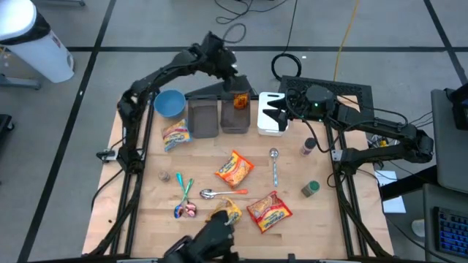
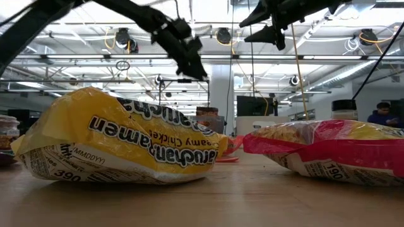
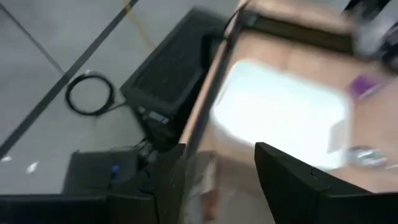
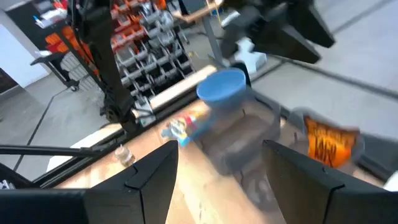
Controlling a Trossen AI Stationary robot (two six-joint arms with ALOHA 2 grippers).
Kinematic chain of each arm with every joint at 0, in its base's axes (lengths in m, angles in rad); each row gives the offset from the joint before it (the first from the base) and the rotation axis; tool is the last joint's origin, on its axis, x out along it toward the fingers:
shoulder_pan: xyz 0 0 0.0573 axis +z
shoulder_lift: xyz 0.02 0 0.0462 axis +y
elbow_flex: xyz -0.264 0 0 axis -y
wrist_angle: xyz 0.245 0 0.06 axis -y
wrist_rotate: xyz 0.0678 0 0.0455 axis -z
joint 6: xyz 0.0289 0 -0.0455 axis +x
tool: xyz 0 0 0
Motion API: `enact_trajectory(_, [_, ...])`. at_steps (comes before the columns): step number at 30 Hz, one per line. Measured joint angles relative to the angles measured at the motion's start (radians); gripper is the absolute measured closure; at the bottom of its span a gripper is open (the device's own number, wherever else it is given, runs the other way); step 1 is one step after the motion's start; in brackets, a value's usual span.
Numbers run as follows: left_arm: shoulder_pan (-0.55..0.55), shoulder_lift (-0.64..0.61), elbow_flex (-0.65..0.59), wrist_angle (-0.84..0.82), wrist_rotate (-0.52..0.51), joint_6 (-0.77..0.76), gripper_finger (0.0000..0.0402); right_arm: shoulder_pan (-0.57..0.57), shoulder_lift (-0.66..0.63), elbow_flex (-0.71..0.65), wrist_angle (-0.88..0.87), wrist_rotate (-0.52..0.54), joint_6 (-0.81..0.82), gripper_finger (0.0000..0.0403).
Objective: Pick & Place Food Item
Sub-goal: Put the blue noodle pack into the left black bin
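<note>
The orange packet [image 1: 240, 101] already stands in the right grey bin [image 1: 235, 115], so the left gripper [image 1: 232, 74], fingers apart and empty above it, should lift straight up, while the right gripper [image 1: 274, 115] waits open over the white box [image 1: 271, 128].

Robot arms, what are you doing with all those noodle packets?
The robot is sorting food. Its left gripper hangs open above the grey bins at the back of the table, and an orange packet sits in the right-hand bin. The right gripper waits open over the white box. More noodle packets still lie on the table with spoons and small jars.
</note>
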Motion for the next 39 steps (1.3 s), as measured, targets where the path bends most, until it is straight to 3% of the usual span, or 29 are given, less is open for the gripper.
enact_trajectory(6, [-0.004, -0.164, 0.001, -0.019, 0.135, -0.136, 0.0218, 0.0, 0.0, 0.0, 0.127, -0.002, -0.027, 0.0177])
enact_trajectory(16, [-0.056, -0.386, 0.001, -0.03, 0.162, -0.273, 0.0226, -0.001, 0.0, 0.0, 0.285, -0.002, -0.069, 0.0177])
enact_trajectory(20, [-0.096, -0.424, 0.001, 0.001, 0.161, -0.279, 0.0225, -0.001, 0.0, 0.0, 0.292, -0.002, -0.079, 0.0177])
enact_trajectory(24, [-0.15, -0.425, 0.001, 0.129, 0.165, -0.44, 0.0225, -0.001, 0.0, 0.0, 0.293, -0.002, -0.079, 0.0177])
enact_trajectory(28, [-0.2, -0.425, 0.001, 0.165, 0.211, -0.482, 0.0225, -0.001, 0.0, 0.0, 0.293, -0.006, -0.032, 0.0177])
enact_trajectory(31, [-0.223, -0.452, 0.0, 0.139, 0.205, -0.475, 0.0225, 0.0, 0.0, 0.0, 0.291, -0.012, 0.009, 0.0177])
enact_trajectory(39, [-0.248, -0.613, 0.002, -0.074, 0.046, -0.324, 0.0229, 0.0, 0.0, 0.0, 0.221, -0.087, 0.07, 0.0177])
